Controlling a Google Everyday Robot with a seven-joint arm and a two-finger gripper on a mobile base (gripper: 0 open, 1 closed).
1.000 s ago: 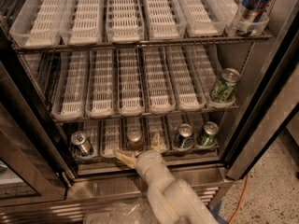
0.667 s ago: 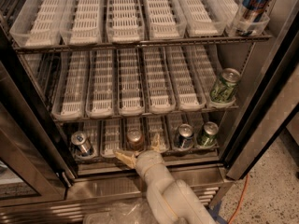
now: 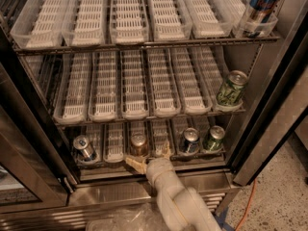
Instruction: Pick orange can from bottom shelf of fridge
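The orange can (image 3: 139, 145) stands upright in a middle lane at the front of the bottom shelf (image 3: 115, 154) of the fridge (image 3: 267, 120). My gripper (image 3: 147, 155) sits at the shelf's front edge, just in front of the can and slightly to its right. Its tan fingers (image 3: 134, 164) are spread open, one low on the left below the can, the other up on the right. They hold nothing. The white arm comes up from the bottom centre over the steel sill (image 3: 106, 189).
On the bottom shelf are a blue-and-silver can (image 3: 84, 148) at left, and another (image 3: 190, 139) and a green can (image 3: 214, 137) at right. A green can (image 3: 231, 88) is on the middle rack and a tall blue can (image 3: 260, 4) at the top right. An orange cable (image 3: 245, 201) lies on the floor.
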